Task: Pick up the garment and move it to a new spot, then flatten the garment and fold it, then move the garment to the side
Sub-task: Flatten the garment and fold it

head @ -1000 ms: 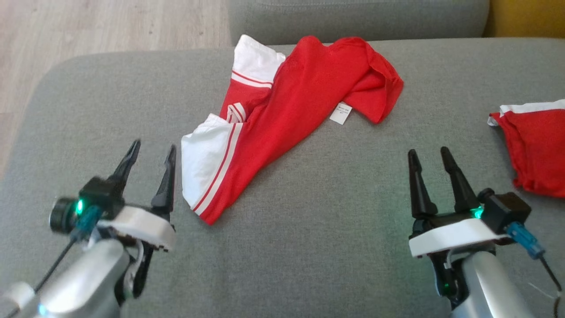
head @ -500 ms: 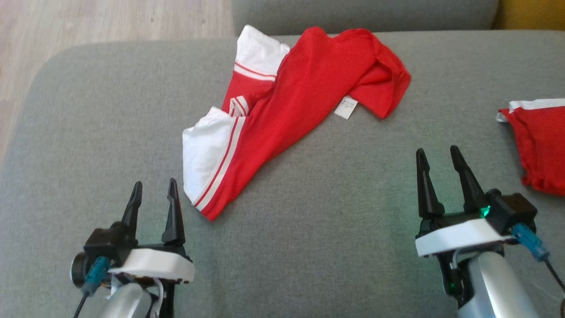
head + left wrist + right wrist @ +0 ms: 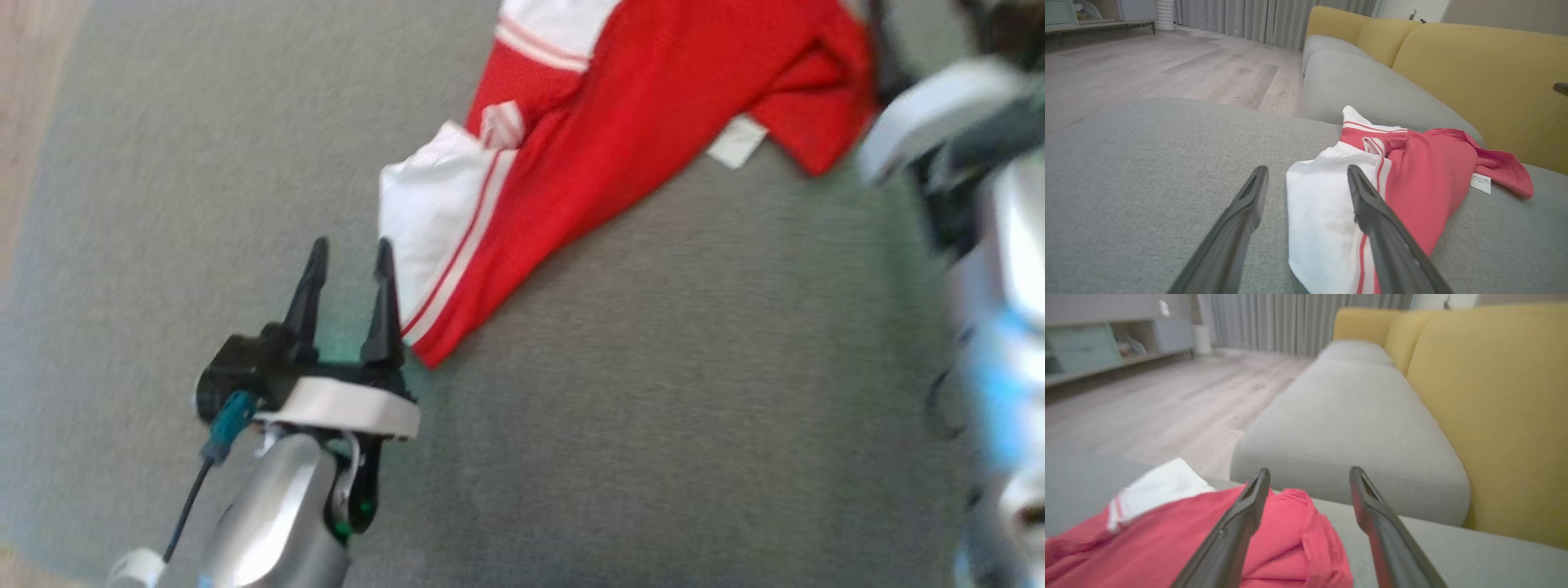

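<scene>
The crumpled red jersey garment with white panels and thin red-and-white stripes [image 3: 629,139] lay on the wide grey fabric sofa seat [image 3: 653,408], stretched on a slant. Its white striped end pointed toward the robot and its bunched red end lay farther off, to the right in the head view. A small white care label [image 3: 736,140] stuck out from under the red folds on the side nearer the robot.

The left gripper [image 3: 349,243] sat low over the seat at the white end with its two dark fingers spread and nothing between them. Its inner finger was just beside the white edge; whether it touched the cloth could not be told. In the left wrist view the white panel showed in the gap beyond the fingertips.

The right gripper [image 3: 1309,471] was at the red end, its fingers also spread wide and holding nothing. One finger crossed in front of the red folds, and contact could not be judged. In the head view that arm's pale forearm [image 3: 1008,245] was a blur at the right edge.

Beyond the garment ran a second grey seat cushion [image 3: 1372,90], mustard-yellow back cushions [image 3: 1474,77], pale wood flooring [image 3: 1167,65] and grey curtains [image 3: 1249,16].
</scene>
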Controlling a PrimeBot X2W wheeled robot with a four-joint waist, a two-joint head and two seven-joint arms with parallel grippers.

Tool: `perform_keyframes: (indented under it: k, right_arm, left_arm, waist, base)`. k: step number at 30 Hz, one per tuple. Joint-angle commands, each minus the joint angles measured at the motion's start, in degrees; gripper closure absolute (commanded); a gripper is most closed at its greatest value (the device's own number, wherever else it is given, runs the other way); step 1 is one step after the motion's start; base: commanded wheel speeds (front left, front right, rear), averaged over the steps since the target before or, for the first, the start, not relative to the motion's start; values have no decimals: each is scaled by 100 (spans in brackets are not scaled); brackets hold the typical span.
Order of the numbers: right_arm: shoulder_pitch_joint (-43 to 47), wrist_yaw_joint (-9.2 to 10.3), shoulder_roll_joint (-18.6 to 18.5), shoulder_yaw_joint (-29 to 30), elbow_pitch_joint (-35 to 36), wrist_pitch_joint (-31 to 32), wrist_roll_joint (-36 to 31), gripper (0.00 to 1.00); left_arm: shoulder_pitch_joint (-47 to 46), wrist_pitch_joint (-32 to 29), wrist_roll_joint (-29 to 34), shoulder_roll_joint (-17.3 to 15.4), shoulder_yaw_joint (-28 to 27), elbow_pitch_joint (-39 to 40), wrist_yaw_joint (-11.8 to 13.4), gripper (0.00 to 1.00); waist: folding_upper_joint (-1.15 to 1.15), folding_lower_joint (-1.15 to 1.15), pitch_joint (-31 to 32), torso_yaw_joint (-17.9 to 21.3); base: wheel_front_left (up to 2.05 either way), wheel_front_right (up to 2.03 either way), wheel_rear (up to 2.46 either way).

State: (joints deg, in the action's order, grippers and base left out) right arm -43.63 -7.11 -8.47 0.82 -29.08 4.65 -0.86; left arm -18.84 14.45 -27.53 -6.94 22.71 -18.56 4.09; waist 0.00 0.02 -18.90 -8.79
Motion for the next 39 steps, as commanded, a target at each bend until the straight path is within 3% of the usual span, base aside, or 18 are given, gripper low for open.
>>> perform_keyframes:
  k: [1, 10, 17, 23, 24, 25, 26, 39]
  right_arm:
    - [-406, -37, -164, -109, -141, 253, -65, 0]
    - [-1963, -37, -1255, -435, -2070, 1129, 189, 0]
    - [-2356, -37, -1506, -904, -2726, 1171, 677, 0]
    - [-2560, -37, -1631, -1373, -3031, 1048, 993, 0]
    - [-2583, -37, -1620, -1441, -3068, 1019, 1055, 37]
    - [-2602, -37, -1606, -1515, -3094, 983, 1117, 93]
    - [-2618, -37, -1598, -1578, -3126, 955, 1180, 100]
    - [-2553, -37, -1550, -2187, -3190, 291, 2063, 100]
  left_arm:
    - [-239, 54, 94, 13, -240, 93, -78, 0]
    - [-617, 54, 305, 361, -316, -81, -463, 0]
    - [-677, 54, 317, 401, -322, -87, -544, 0]
    - [-692, 54, 161, 404, -187, -18, -465, 0]
    - [-694, 54, 147, 404, -164, -19, -451, 0]
    - [-696, 54, 137, 405, -144, -24, -438, 0]
    - [-698, 54, 130, 405, -129, -28, -425, 0]
    - [-688, 54, 229, 405, -298, -114, -413, 0]
  waist:
    - [0, -2, -422, -431]
    - [0, -2, -980, -1155]
    - [0, -2, -1144, -1349]
    - [0, -2, -1178, -1385]
    - [0, -2, -1174, -1380]
    - [0, -2, -1172, -1372]
    - [0, -2, -1168, -1361]
    - [0, -2, -809, -967]
  base:
    - [0, 0, 0]
    - [0, 0, 0]
    - [0, 0, 0]
    - [0, 0, 0]
    - [0, 0, 0]
    - [0, 0, 0]
    - [0, 0, 0]
    - [0, 0, 0]
